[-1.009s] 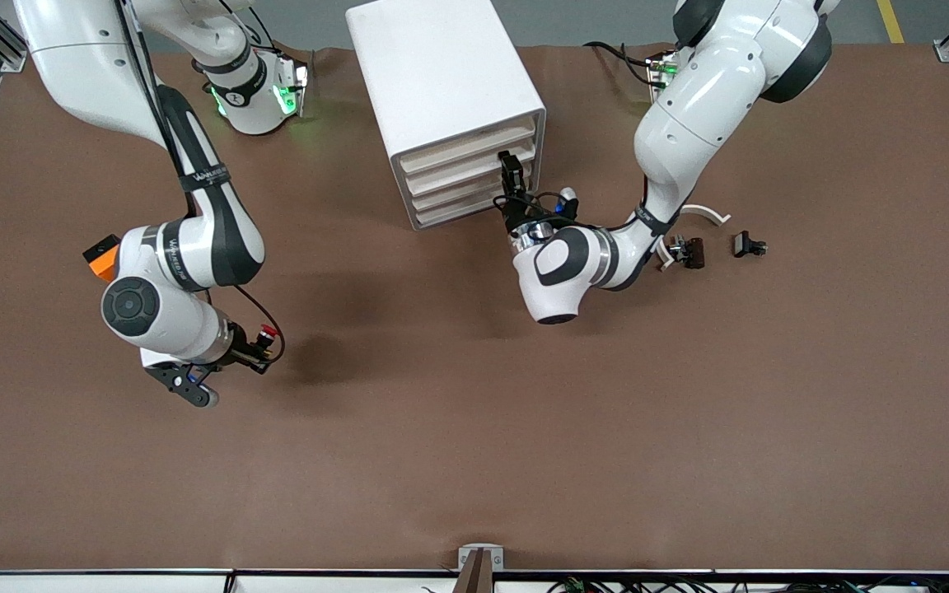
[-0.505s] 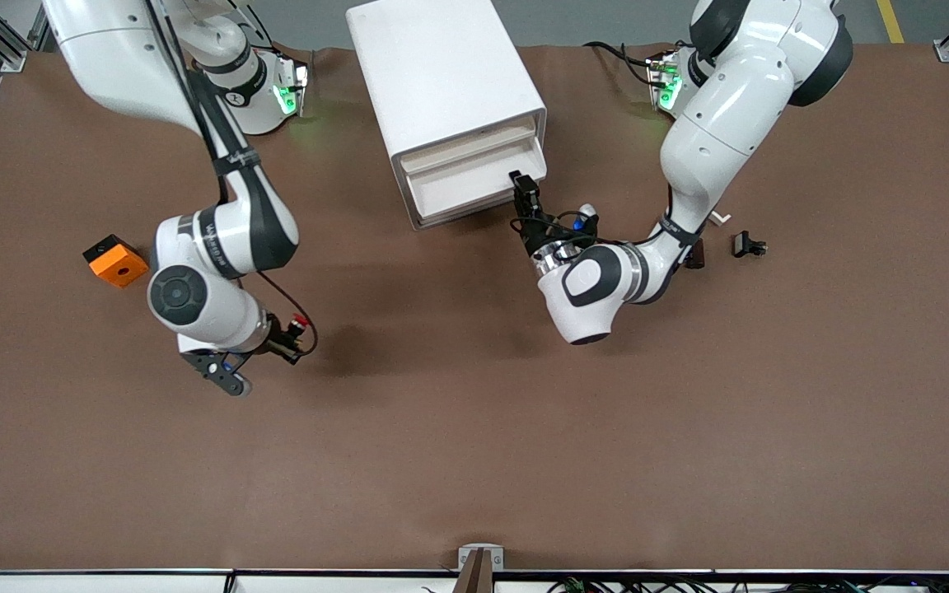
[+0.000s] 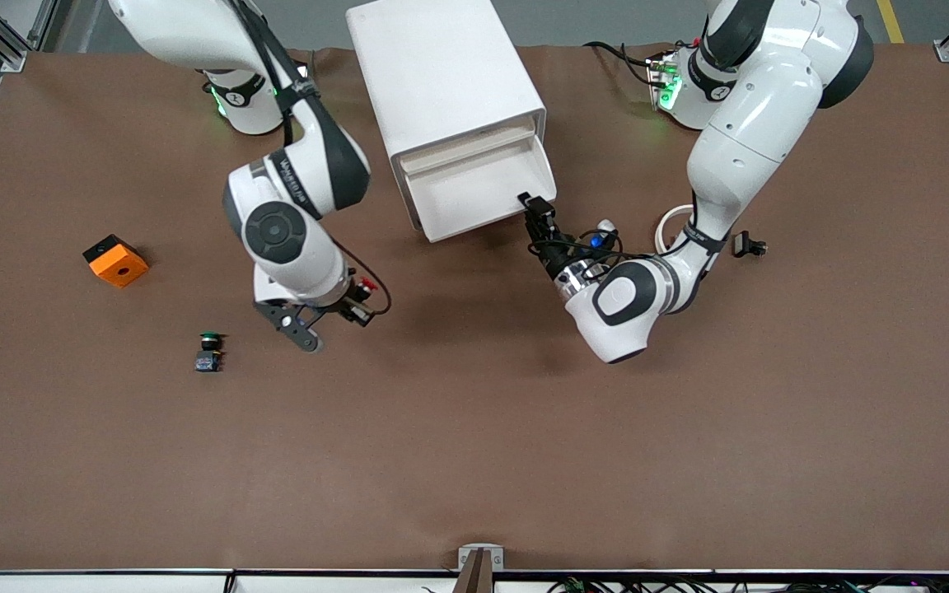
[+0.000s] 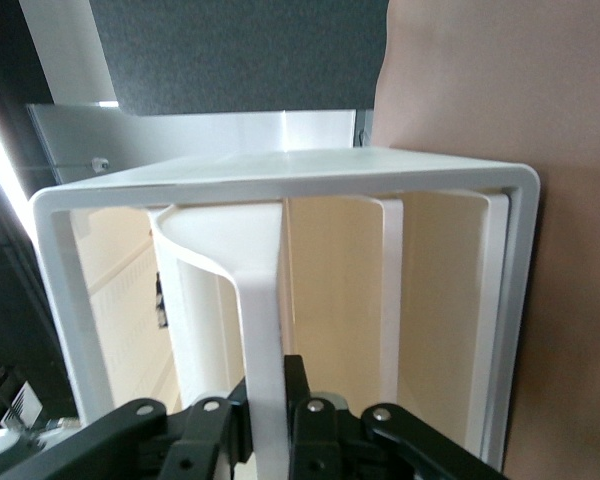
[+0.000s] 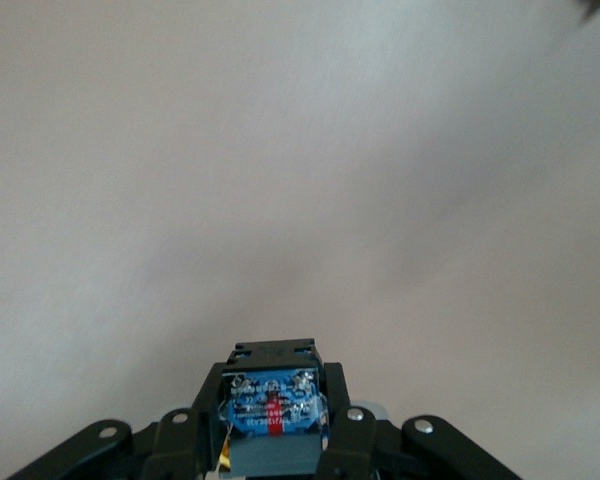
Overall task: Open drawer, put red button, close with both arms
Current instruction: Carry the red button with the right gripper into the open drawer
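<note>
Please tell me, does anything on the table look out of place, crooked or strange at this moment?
Nothing looks damaged or spilled. The white cabinet sits turned at an angle to the table edge. The left gripper grips its open drawer. The right gripper holds the red button over bare table.

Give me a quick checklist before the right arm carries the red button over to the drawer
1. Drawer pulled out of the cabinet: ok.
2. Left pincer clamped on the drawer's front lip: ok.
3. Red button gripped in the right pincer: ok.
4. Drawer interior free of other parts: ok, as far as the front view shows.
5. Green button left on the table, not picked: ok.
6. Right pincer over the drawer: not ok; it hangs over bare table.
</note>
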Robot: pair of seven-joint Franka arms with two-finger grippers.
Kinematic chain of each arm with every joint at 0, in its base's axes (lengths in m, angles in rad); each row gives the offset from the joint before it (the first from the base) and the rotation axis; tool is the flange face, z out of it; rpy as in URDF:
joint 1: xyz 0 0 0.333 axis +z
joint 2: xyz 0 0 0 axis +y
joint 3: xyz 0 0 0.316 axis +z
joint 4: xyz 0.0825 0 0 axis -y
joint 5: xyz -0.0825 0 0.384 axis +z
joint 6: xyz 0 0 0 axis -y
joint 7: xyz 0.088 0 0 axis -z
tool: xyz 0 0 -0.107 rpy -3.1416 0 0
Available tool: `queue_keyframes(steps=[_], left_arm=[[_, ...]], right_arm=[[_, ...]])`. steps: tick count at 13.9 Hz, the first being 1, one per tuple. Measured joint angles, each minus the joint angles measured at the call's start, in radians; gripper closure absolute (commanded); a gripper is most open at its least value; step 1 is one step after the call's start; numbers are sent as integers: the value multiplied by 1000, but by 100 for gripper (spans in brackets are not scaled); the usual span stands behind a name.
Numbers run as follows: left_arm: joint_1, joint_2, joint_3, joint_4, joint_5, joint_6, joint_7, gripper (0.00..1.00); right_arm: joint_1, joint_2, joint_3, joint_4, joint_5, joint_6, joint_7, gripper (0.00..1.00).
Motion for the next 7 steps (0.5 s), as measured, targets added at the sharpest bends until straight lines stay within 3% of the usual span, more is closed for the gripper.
queue_keyframes(steps=[7], left_arm=[[55,0,0,5,-17,12,0,84]], right_arm=[[188,-3,0,123,68,-88,212,100]])
